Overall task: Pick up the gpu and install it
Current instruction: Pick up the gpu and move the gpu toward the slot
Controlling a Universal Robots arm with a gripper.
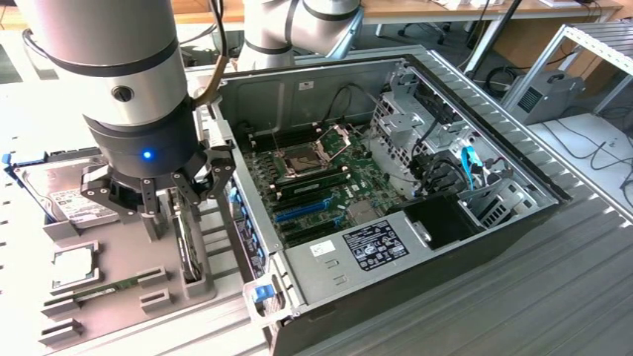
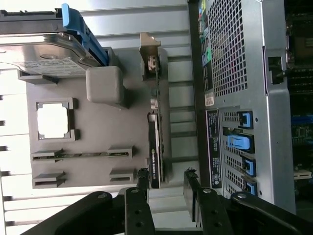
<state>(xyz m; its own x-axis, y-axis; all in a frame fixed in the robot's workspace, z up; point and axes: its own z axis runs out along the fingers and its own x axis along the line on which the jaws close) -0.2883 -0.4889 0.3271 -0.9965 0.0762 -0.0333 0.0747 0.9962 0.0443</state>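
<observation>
The gpu (image 1: 189,248) stands on its edge in a slot of the grey holder (image 1: 124,252), beside the open computer case (image 1: 396,185). In the wrist view the gpu (image 2: 155,142) is a thin dark strip with its silver bracket (image 2: 149,54) at the far end. My gripper (image 1: 168,219) hangs right over the card, open. In the wrist view the gripper (image 2: 166,177) has one finger (image 2: 143,178) on each side of the card's near end, without touching it. Blue slots (image 1: 296,211) show on the motherboard inside the case.
The holder (image 2: 98,98) also carries a silver hard drive (image 2: 44,54), a square chip (image 2: 53,120) and a narrow memory stick (image 2: 80,155). The case's rear wall (image 2: 234,98) rises close beside the card. Cables and drive bays (image 1: 465,170) fill the case's far side.
</observation>
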